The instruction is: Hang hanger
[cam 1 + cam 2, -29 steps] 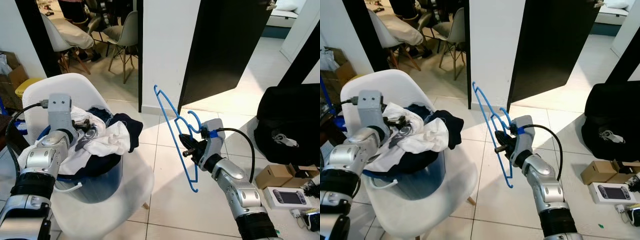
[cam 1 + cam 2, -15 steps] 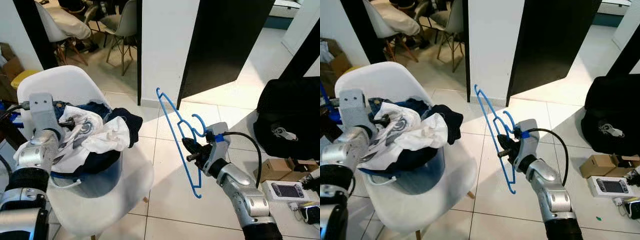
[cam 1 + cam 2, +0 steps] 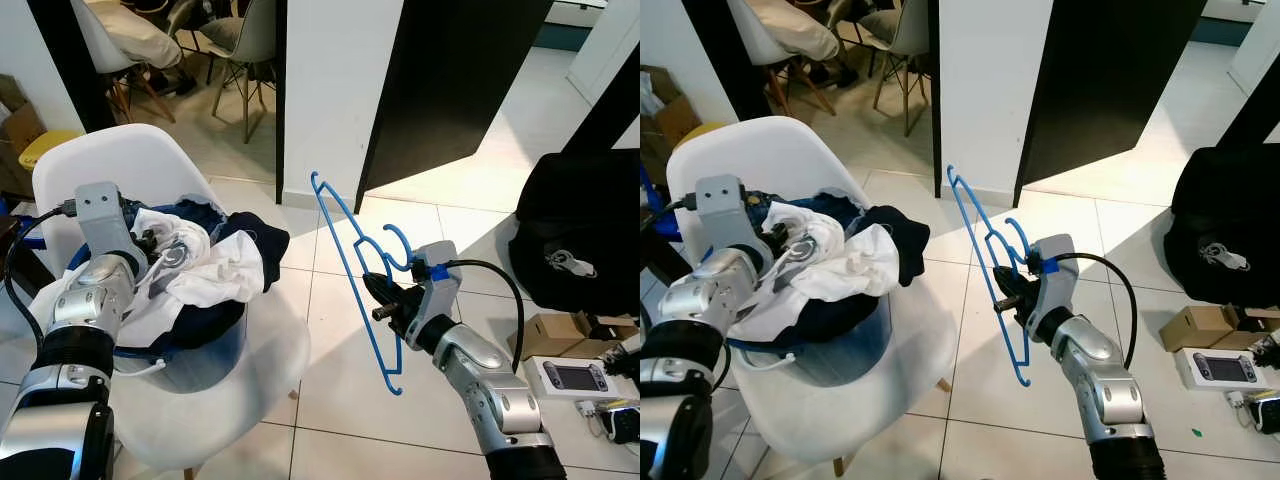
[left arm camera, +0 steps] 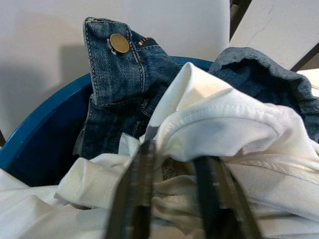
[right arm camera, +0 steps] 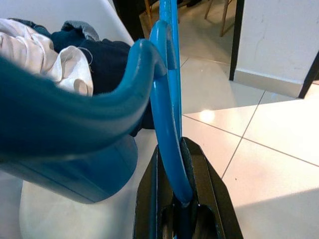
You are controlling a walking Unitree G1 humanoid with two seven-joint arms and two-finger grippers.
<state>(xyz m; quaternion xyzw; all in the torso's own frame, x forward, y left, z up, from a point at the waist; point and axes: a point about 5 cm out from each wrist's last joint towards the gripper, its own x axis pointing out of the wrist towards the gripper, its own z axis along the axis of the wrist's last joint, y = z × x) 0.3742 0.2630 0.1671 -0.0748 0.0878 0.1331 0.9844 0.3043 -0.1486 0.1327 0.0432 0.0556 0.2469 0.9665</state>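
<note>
The blue hanger (image 3: 352,262) hangs in mid-air right of the white chair (image 3: 215,400), long axis slanting from far-left down to near-right, pinched by the right gripper (image 3: 377,298). Left gripper (image 4: 172,199), fingers spread, presses into the laundry (image 3: 205,272), tips hidden.

Premises: a lived-in home; pale tiled floor (image 3: 330,390) throughout, white walls, dark door (image 3: 450,90) standing open onto a sunlit room; a bed edge (image 3: 575,12) is visible beyond it. Moulded white chair (image 3: 150,180) carries a blue laundry basket (image 3: 190,345) heaped with clothes (image 3: 215,270), jeans among them; matching dining chairs (image 3: 240,40) stand in the adjoining room, one draped with cloth. Black bag (image 3: 585,230), cardboard boxes (image 3: 555,335) and a boxed handheld device (image 3: 570,378) lie on the floor at the right; domestic clutter, no commercial fittings.
</note>
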